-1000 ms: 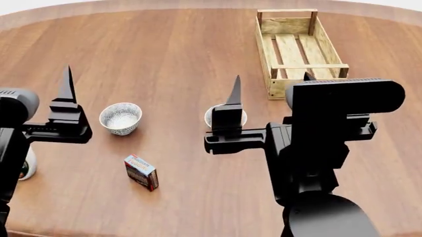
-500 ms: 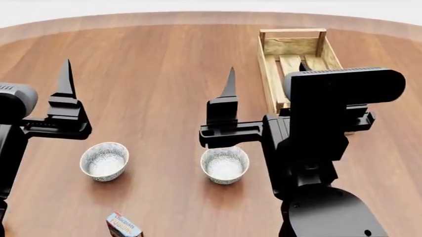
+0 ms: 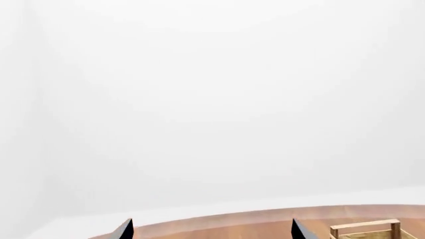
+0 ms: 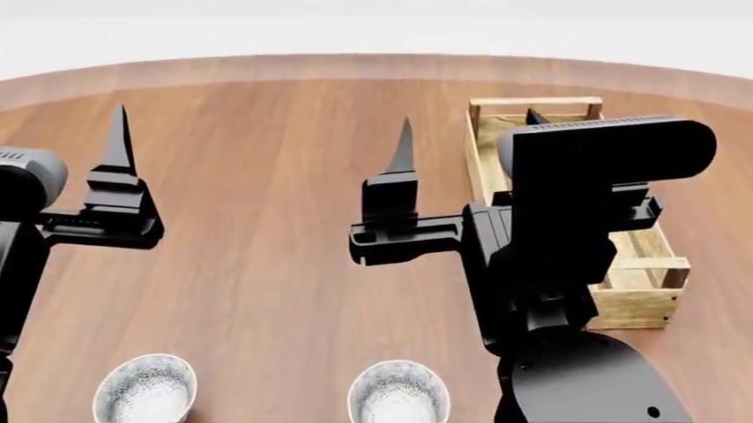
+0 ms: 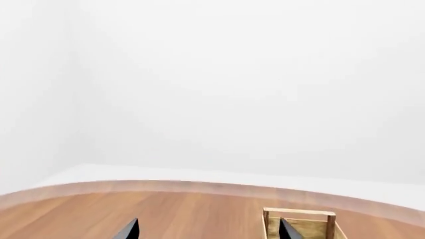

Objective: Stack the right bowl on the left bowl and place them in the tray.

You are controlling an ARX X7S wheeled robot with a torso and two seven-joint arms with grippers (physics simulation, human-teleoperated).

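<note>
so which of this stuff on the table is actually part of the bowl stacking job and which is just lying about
Part of the job:
left bowl
right bowl
tray

Lying about:
small printed box and a white item, both out of view now

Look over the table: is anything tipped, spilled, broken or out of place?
Nothing stands out. Both bowls, left and right, sit upright and apart on the table; the tray rests flat and intact.

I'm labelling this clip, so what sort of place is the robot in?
Likely a bare simulated test room: plain white walls, one big round wooden table, and two speckled bowls and a wooden tray on it.
</note>
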